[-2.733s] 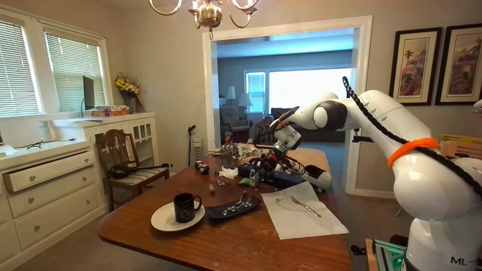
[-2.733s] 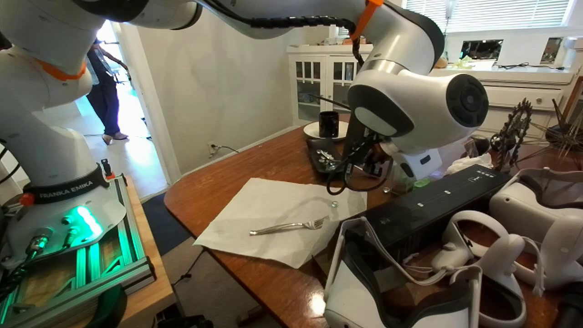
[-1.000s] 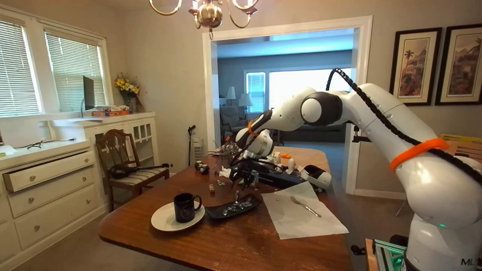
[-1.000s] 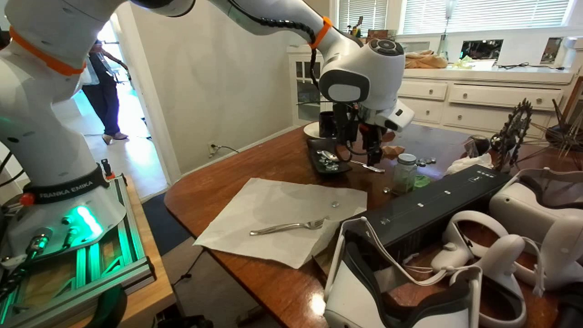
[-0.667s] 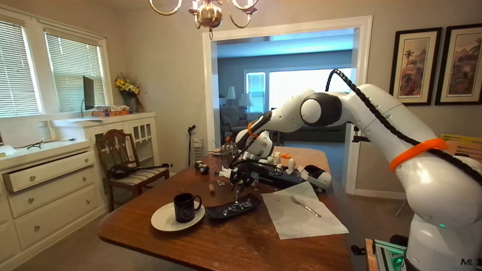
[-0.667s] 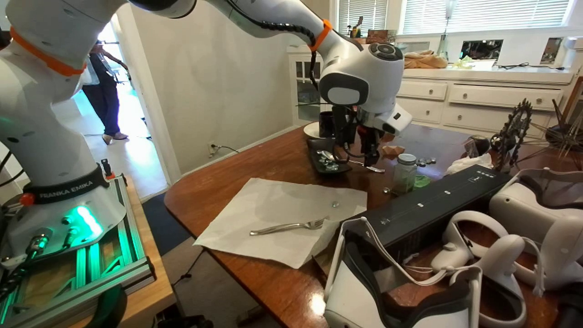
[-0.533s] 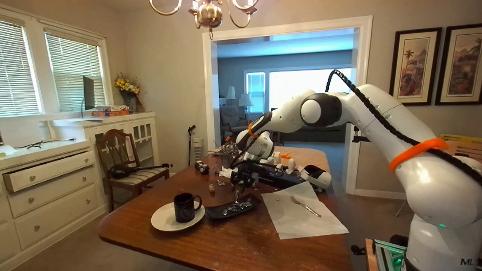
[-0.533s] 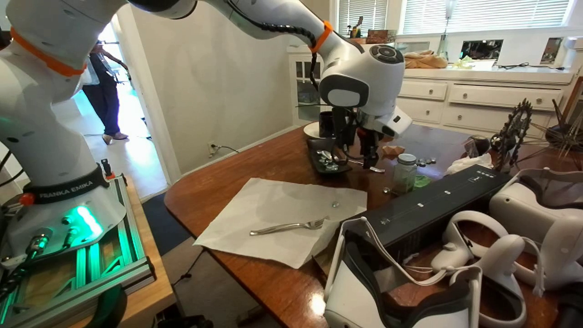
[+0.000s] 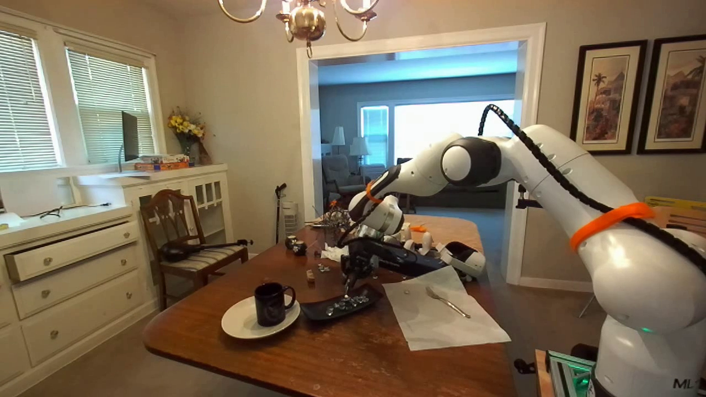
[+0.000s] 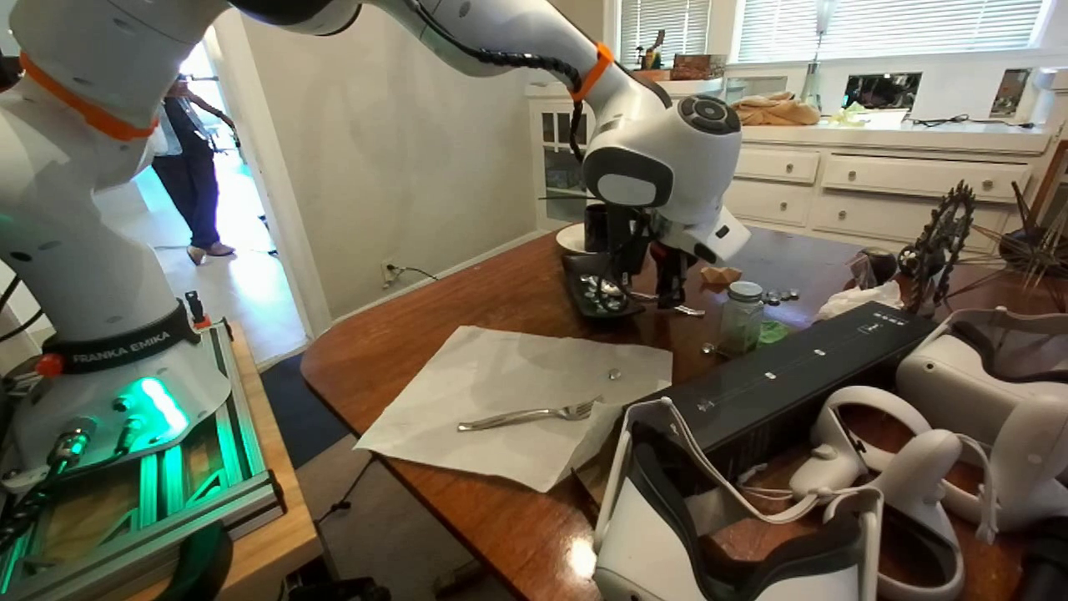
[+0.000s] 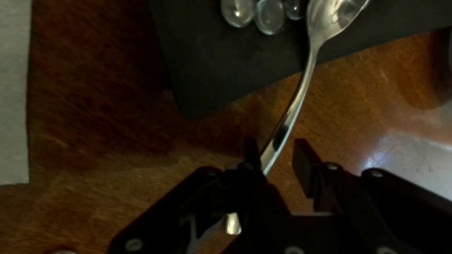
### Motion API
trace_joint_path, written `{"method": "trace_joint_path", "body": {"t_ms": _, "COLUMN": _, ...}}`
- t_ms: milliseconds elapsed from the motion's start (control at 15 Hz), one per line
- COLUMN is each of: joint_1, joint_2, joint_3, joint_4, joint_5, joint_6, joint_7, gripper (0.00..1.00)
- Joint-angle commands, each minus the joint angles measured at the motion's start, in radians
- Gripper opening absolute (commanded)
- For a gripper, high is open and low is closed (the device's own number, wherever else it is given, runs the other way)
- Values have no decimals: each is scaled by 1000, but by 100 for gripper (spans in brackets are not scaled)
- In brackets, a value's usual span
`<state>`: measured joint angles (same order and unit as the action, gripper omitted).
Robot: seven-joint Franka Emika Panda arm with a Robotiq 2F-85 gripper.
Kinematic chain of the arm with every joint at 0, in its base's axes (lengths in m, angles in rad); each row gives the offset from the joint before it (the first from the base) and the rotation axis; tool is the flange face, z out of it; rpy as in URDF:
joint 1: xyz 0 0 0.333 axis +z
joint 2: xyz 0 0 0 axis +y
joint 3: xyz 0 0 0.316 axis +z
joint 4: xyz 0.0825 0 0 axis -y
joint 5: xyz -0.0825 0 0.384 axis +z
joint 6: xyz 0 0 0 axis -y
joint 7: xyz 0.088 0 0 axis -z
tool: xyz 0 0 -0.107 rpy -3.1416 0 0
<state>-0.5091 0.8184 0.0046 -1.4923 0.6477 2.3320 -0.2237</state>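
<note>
In the wrist view my gripper (image 11: 277, 151) stands partly open over the handle of a silver spoon (image 11: 328, 21). The handle runs between the fingers, close to the left one, with a visible gap to the right finger (image 11: 304, 164). Part of the handle is hidden behind the left finger; its end shows below. The spoon's bowl rests on a black tray (image 11: 212, 70) beside clear glass beads (image 11: 270, 17). In an exterior view the gripper (image 10: 670, 288) points down just beyond the tray (image 10: 584, 305), and the spoon's handle tip (image 10: 689, 311) sticks out past it.
A glass jar (image 10: 741, 321) and a long black box (image 10: 834, 355) stand near the gripper. A fork (image 10: 526, 415) lies on white paper (image 10: 484, 367). A black mug (image 9: 270, 306) sits on a white plate (image 9: 237, 322). Headsets (image 10: 634, 534) crowd the table's near side.
Since the oldest frames the arm has swung across and down to the spoon by the tray. Over the last second it has shifted slightly, and the fingers have drawn closer together.
</note>
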Motion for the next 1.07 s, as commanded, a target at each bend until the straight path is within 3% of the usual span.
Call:
{"method": "trace_joint_path", "body": {"t_ms": 0, "joint_1": -15, "joint_2": -3, "joint_3": 15, "joint_4": -17, "joint_5": 36, "joint_6": -20, "joint_7": -16, "gripper": 44}}
{"method": "trace_joint_path", "body": {"t_ms": 67, "joint_1": -14, "joint_2": -2, "joint_3": 14, "joint_4": -17, "joint_5": 39, "joint_6": -22, "joint_7": -16, "gripper": 58}}
{"method": "trace_joint_path", "body": {"t_ms": 133, "joint_1": -13, "joint_2": -1, "joint_3": 12, "joint_4": -17, "joint_5": 43, "joint_6": -25, "joint_7": -16, "gripper": 65}}
{"method": "trace_joint_path", "body": {"t_ms": 267, "joint_1": -11, "joint_2": 2, "joint_3": 10, "joint_4": -15, "joint_5": 50, "joint_6": -30, "joint_7": -17, "gripper": 32}}
{"method": "trace_joint_path", "body": {"t_ms": 333, "joint_1": -11, "joint_2": 3, "joint_3": 8, "joint_4": -14, "joint_5": 52, "joint_6": -32, "joint_7": -17, "gripper": 32}}
{"method": "trace_joint_path", "body": {"t_ms": 600, "joint_1": -10, "joint_2": -1, "joint_3": 5, "joint_4": -18, "joint_5": 58, "joint_6": -31, "joint_7": -20, "gripper": 1}}
{"method": "trace_joint_path", "body": {"t_ms": 1000, "joint_1": -8, "joint_2": -43, "joint_3": 6, "joint_4": -63, "joint_5": 66, "joint_6": -7, "joint_7": -57, "gripper": 1}}
